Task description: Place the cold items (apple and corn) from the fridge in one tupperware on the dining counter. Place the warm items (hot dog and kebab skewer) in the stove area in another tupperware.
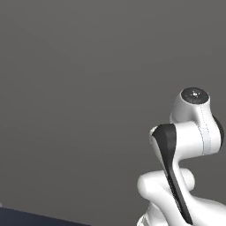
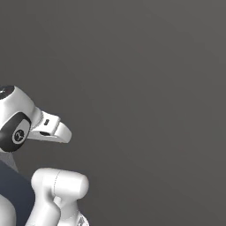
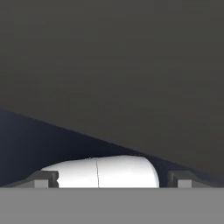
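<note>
Gripper (image 3: 112,179) facing a blank dark grey wall (image 3: 131,65), jaws spread wide, grasping nothing.
Driving should be bringing food into sight before reaching (none showing yet).

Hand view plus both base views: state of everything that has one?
claw: open, tips wide apart, nothing between them
arm: folded up close over the base, touching nothing
grey surface: plain and bare ahead of the arm; cannot tell what it is
dark blue surface: lies below the claw, bare
</note>
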